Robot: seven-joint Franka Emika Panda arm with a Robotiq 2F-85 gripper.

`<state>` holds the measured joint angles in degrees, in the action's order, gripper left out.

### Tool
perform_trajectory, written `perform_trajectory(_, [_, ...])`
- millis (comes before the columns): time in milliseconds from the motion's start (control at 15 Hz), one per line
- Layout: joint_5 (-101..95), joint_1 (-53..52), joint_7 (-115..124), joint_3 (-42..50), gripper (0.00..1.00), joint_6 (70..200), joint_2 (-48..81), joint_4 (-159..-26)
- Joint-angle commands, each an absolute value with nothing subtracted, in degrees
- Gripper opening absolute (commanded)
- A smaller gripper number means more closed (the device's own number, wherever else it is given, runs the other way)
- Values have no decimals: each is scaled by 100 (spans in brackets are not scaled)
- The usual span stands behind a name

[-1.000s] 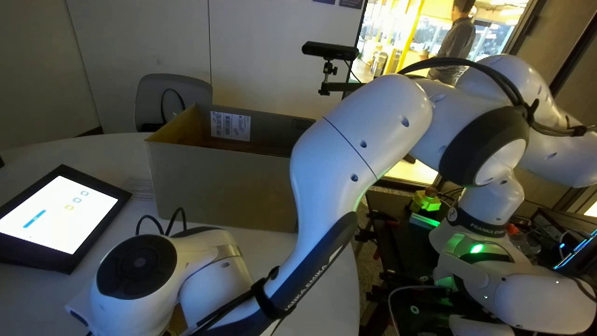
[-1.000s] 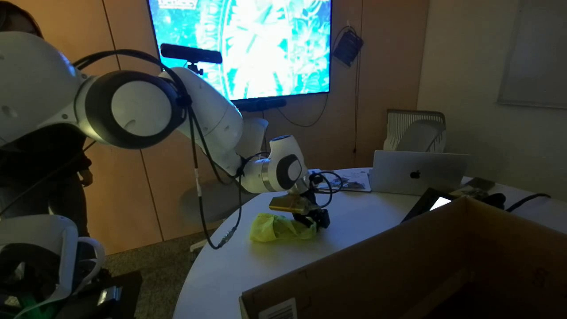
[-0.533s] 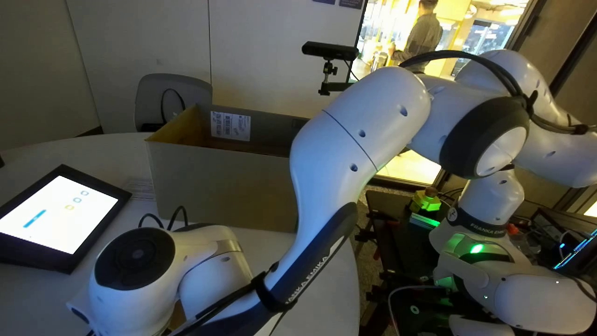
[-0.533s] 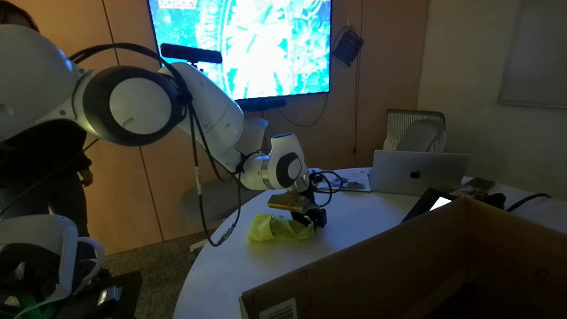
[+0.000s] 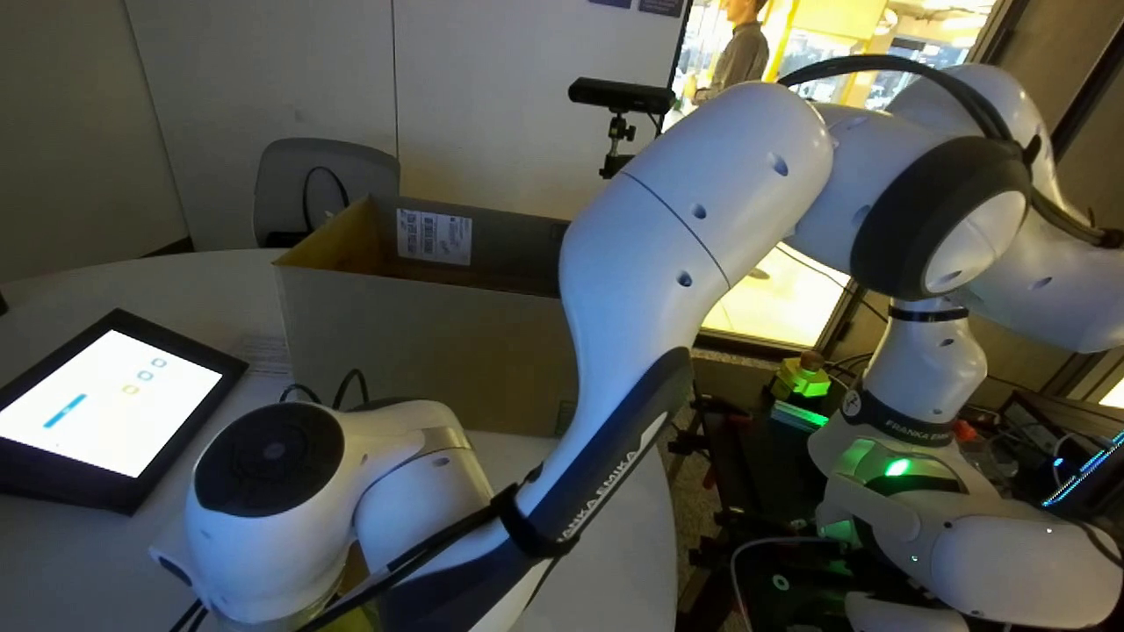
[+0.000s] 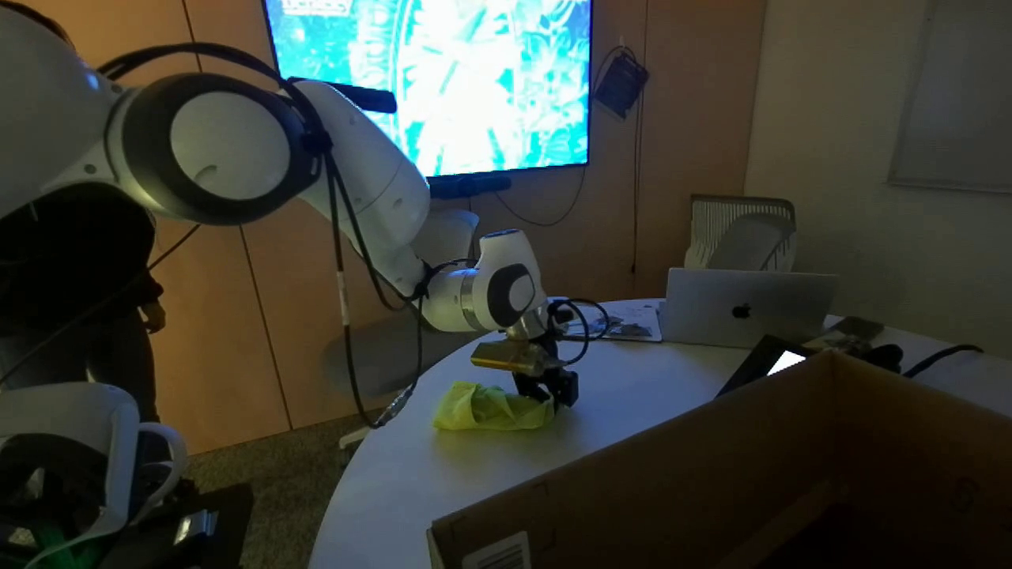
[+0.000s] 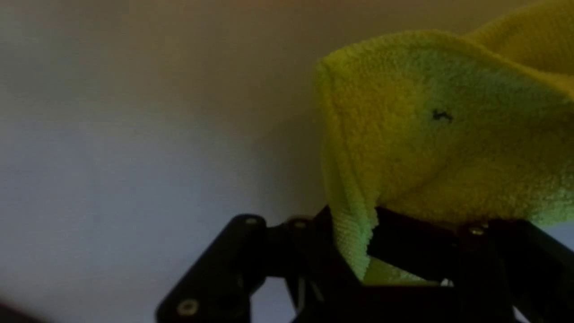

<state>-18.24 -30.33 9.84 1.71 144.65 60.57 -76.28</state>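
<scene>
A yellow terry cloth [image 7: 430,134] fills the right of the wrist view, with a small dark mark near its middle. My gripper [image 7: 352,224] is shut on one edge fold of it, and the pinched strip runs down between the black fingers. In an exterior view the crumpled cloth [image 6: 490,411] lies on the white round table [image 6: 395,506]. There the gripper [image 6: 553,387] comes down at its right end, close to the tabletop. The fingers are out of frame in an exterior view, below its bottom edge.
An open cardboard box [image 5: 421,351] stands on the table beside the arm; it fills the near right corner in an exterior view [image 6: 632,498]. A tablet on a stand [image 5: 114,404] and a silver laptop [image 6: 747,308] also occupy the table. Cables hang along the arm.
The jaws have closed further on the cloth. The arm's elbow has risen, and in an exterior view gripper and cloth have shifted slightly left together. A person behind the glass has walked left.
</scene>
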Motion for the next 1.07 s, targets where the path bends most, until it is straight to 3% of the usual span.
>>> perform_trajectory(0, [-1924, -2991, 1173, 372, 4, 14848, 5293, -8587])
perform_trajectory(1000, [-2507, -3270, 2279, 1170, 4, 16217, 3540, -11112])
